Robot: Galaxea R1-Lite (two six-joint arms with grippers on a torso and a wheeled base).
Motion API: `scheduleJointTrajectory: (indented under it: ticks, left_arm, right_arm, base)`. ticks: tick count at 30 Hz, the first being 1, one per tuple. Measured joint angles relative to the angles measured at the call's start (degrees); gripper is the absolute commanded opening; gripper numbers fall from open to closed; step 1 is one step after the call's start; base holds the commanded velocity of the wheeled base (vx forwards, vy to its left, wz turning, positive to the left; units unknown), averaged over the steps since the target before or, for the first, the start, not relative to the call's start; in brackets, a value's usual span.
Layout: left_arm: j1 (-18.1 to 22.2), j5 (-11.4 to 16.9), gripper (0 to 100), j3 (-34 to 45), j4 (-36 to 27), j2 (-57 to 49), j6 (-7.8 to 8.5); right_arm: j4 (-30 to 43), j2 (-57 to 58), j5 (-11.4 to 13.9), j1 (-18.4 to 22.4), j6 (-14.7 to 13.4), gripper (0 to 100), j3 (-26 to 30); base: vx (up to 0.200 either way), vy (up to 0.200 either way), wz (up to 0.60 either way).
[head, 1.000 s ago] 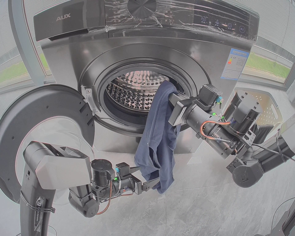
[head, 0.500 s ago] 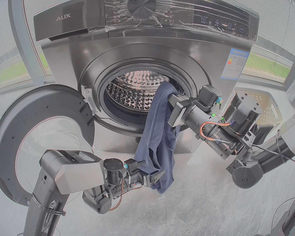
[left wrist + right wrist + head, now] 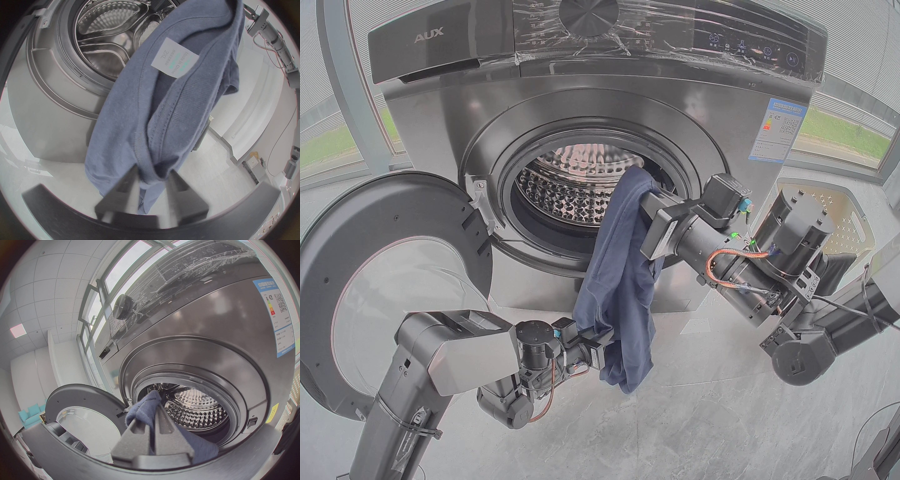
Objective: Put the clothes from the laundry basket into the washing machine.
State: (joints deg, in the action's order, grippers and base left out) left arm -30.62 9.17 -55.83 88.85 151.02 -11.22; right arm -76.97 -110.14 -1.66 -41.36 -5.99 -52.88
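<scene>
The navy shirt (image 3: 619,275) hangs with its long axis nearly upright. Its top is at the right rim of the washing machine's (image 3: 600,100) opening and its bottom points down at the floor (image 3: 700,412), a little to the left. Its collar label (image 3: 174,62) faces the left wrist camera.

The drum (image 3: 569,187) lies behind the shirt, and the open door (image 3: 394,250) stands to the left. The laundry basket (image 3: 850,231) is on the right, behind the right arm.

The right arm stretches in from the right, and the right gripper (image 3: 153,427) is pressed together on the shirt's top. The left arm comes in low from the left, and the left gripper (image 3: 153,178) pinches a bunched fold near the hem.
</scene>
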Motion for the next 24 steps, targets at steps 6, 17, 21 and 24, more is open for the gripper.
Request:
scheduleJointTrajectory:
  ticks: [6,17,21,24]
  left_arm:
    - [0.65,-0.80,0,1.23,0.11,-1.97,-0.11]
    - [1.55,0.40,0,16.90,0.11,-18.44,-0.05]
    - [1.66,1.85,0,24.14,0.11,-26.43,0.13]
    - [1.77,3.32,0,28.71,0.06,-32.52,0.16]
  right_arm:
    - [-0.22,0.39,0.00,0.55,-0.02,0,1.93]
    - [-1.96,3.45,0.27,4.10,-0.90,0,10.72]
    - [-3.30,5.46,0.27,5.40,-2.61,0,15.15]
    - [-4.23,7.02,0.22,6.42,-3.25,0,17.75]
  base:
    - [0.000,0.000,0.00]
    - [0.000,0.000,0.00]
    - [0.000,0.000,0.00]
    - [0.000,0.000,0.00]
